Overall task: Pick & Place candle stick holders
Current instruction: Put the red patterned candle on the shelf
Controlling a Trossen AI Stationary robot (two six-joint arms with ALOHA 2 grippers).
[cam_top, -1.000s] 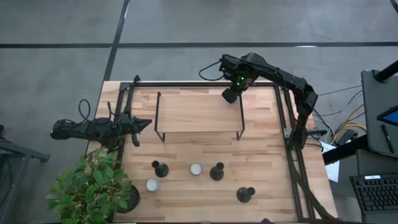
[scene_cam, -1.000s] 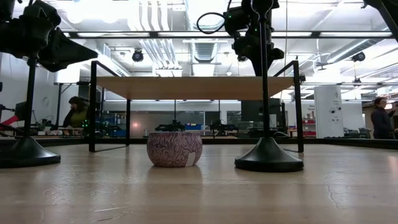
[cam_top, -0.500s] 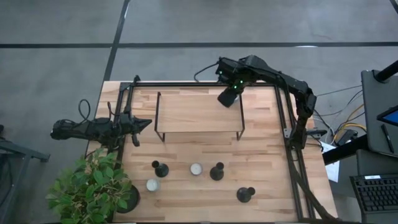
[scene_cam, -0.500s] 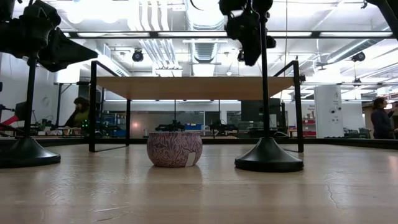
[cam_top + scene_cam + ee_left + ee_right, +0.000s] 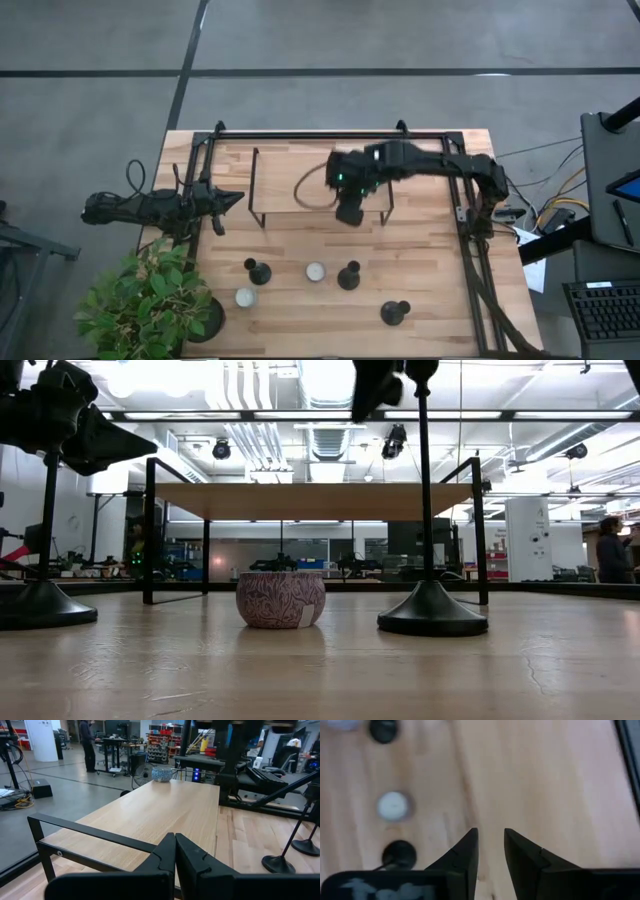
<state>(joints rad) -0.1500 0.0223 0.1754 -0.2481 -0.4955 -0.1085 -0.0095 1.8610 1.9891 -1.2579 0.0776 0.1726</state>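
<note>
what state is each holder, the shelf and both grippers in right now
black candle holders: upright on table
white cups: sitting on table
patterned cup: on shelf
shelf: standing on table
left gripper: shut, empty, at table's left edge
right gripper: open, empty, over shelf

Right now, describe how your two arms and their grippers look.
Both arms are dark, near black, built of jointed segments. The right arm carries a small green light near its wrist and a thin cable looping beside it. Its gripper has two dark, wedge-shaped fingers tapering to points. The left gripper has the same dark pointed fingers; a black cable curls behind that arm.
</note>
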